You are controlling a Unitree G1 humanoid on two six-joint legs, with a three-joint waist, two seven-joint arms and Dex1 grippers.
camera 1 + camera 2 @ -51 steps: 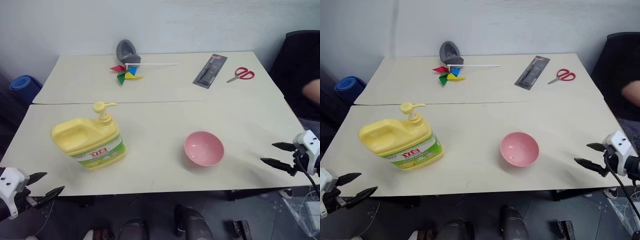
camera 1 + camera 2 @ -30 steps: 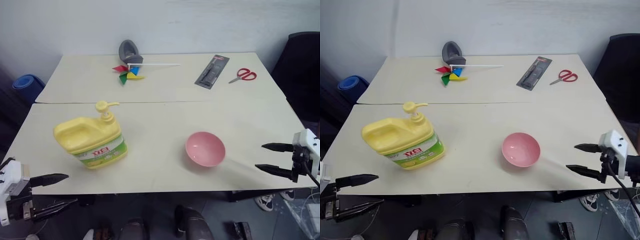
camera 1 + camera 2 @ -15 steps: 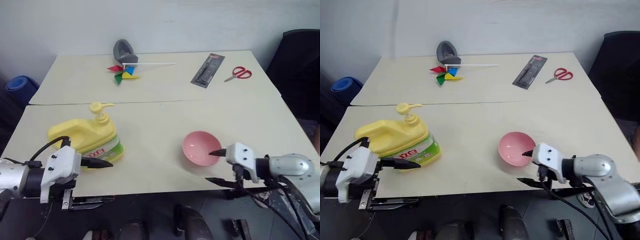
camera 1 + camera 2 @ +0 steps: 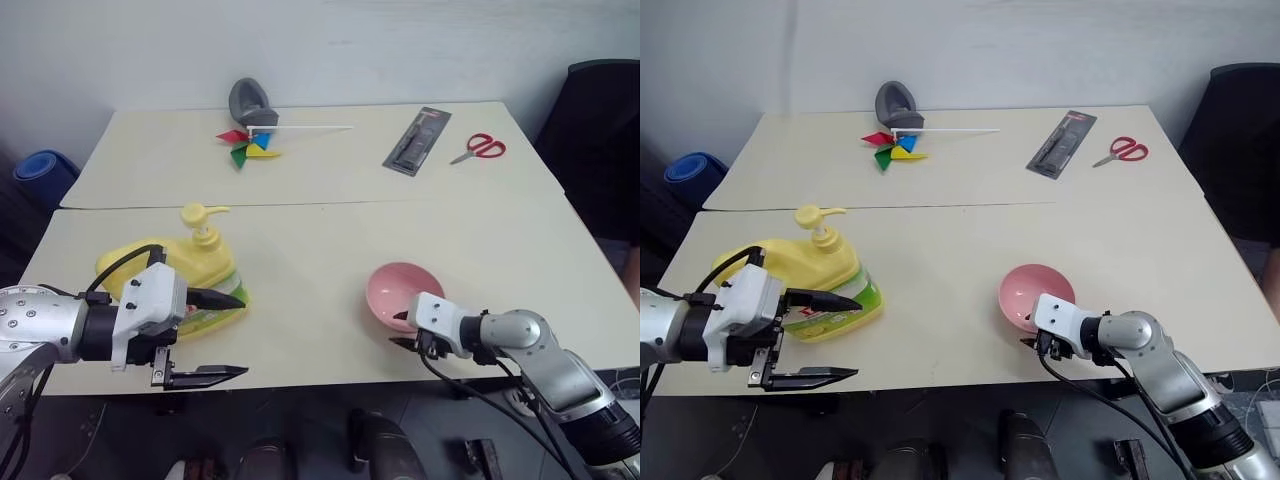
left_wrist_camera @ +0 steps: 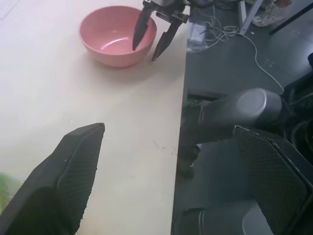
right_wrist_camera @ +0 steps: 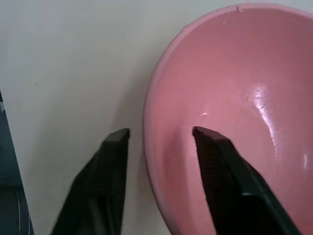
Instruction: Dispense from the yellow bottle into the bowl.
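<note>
The pink bowl (image 6: pixel 230 98) is seen to be smooth and glossy, with bright highlights on its inner wall. The yellow bottle (image 4: pixel 190 270) looks like shiny plastic with a printed paper-like label, while the worktop (image 4: pixel 330 250) is matt, cream and smooth.

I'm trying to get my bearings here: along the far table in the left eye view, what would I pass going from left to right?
Grey object with the colourful pinwheel just in front of it → black flat package → red scissors.
</note>
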